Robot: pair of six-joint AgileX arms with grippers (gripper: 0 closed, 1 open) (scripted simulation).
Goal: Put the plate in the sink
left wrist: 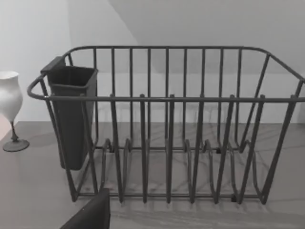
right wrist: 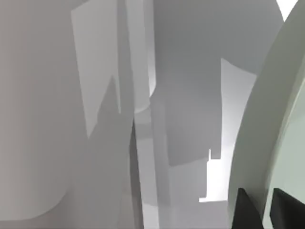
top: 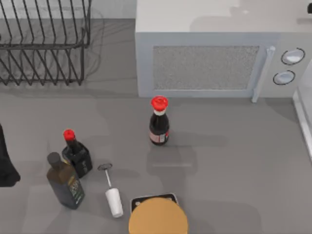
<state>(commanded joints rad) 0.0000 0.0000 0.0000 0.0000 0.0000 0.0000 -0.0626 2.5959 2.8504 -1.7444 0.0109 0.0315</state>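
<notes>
The pale mint-green plate [right wrist: 279, 119] shows in the right wrist view as a curved rim standing on edge, very close to the camera. My right gripper [right wrist: 267, 206] is shut on that rim, with one dark finger [right wrist: 248, 212] on each side of it. Behind the plate are smooth grey and whitish walls. I cannot tell which part of the sink they belong to. In the top view, a sliver of the sink's whitish rim [top: 303, 117] runs along the right edge. My left arm [top: 6, 163] stays parked at the table's left edge, facing the dish rack [left wrist: 167, 129].
A grey microwave [top: 214, 53] stands at the back and a wire dish rack [top: 44, 44] at back left. A red-capped bottle [top: 159, 122] is mid-table. Two bottles [top: 70, 168] and a milk frother [top: 112, 192] sit front left, a tan disc [top: 158, 217] on a scale front centre.
</notes>
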